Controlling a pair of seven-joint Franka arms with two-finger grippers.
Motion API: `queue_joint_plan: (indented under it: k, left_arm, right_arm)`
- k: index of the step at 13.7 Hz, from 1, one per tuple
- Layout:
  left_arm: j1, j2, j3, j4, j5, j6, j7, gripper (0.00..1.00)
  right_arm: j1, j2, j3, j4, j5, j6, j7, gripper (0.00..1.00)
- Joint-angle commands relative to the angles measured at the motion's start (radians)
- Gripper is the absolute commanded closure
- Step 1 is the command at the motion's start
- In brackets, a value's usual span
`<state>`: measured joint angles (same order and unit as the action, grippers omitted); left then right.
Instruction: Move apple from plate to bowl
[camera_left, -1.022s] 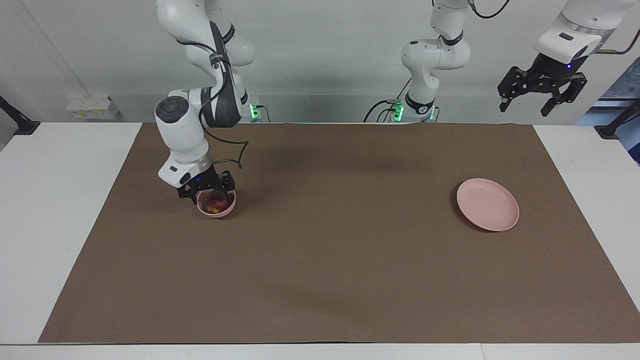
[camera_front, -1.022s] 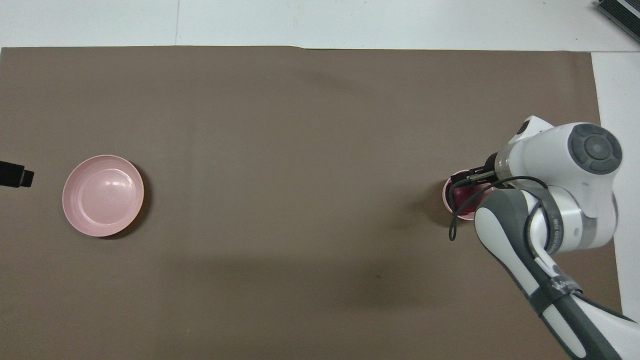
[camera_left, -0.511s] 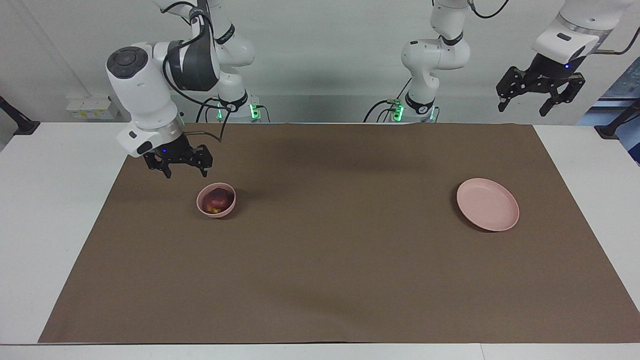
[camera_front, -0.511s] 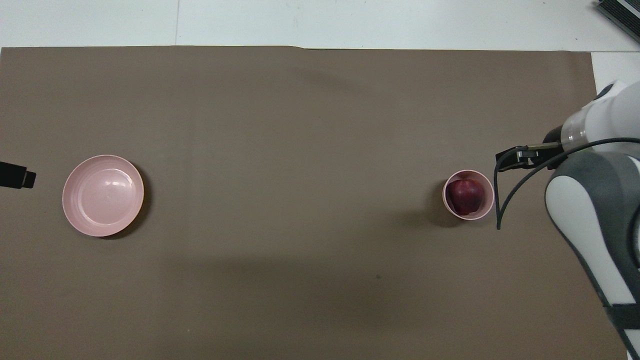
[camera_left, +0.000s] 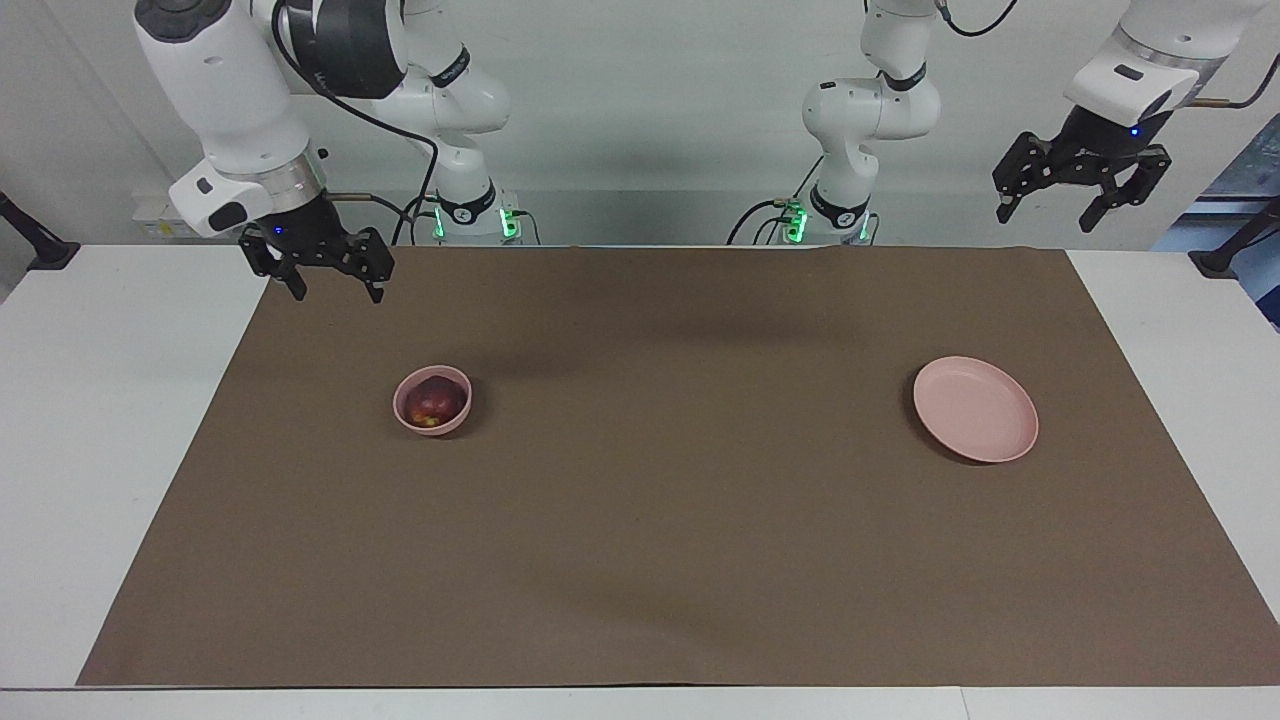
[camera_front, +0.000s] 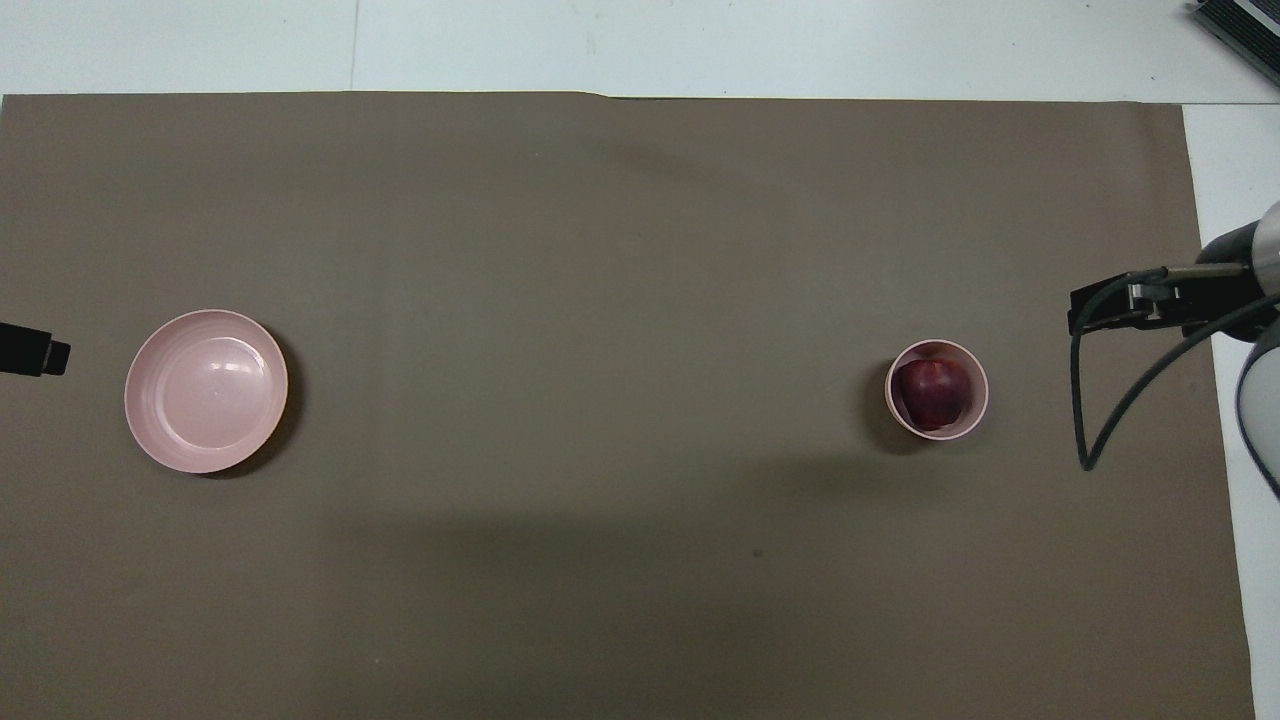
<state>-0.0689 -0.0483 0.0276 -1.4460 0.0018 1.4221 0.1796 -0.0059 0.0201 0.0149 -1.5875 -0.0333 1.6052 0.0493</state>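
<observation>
The dark red apple (camera_left: 433, 402) lies in the small deep pink bowl (camera_left: 447, 425), toward the right arm's end of the table; in the overhead view the apple (camera_front: 932, 392) fills most of the bowl (camera_front: 889, 397). The wide flat pink plate (camera_left: 975, 408) (camera_front: 205, 390) is bare, toward the left arm's end. My right gripper (camera_left: 336, 292) is open and empty, raised over the mat's edge at the right arm's end, apart from the bowl; part of it shows in the overhead view (camera_front: 1110, 308). My left gripper (camera_left: 1046, 218) is open and empty and waits high over the left arm's end; its tip shows in the overhead view (camera_front: 30, 351).
A brown mat (camera_left: 640, 560) covers most of the white table (camera_left: 90, 420). A black cable (camera_front: 1085, 420) hangs from the right arm's wrist.
My right gripper has risen from the bowl and drawn back toward the right arm's end of the table, leaving the apple in the bowl. The left arm has barely moved.
</observation>
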Motion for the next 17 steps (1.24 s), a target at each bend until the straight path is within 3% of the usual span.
queue_joint_plan:
  k: [1,17]
  left_arm:
    - [0.017,-0.019,0.002,-0.024,-0.011,0.018,-0.005,0.0]
    - [0.02,-0.054,0.0,-0.082,-0.023,0.006,0.011,0.0]
  right_arm:
    - [-0.008,0.004,0.005,0.04,0.003,-0.04,0.014,0.0]
    - [-0.014,-0.012,0.005,0.024,0.026,-0.062,0.015,0.0]
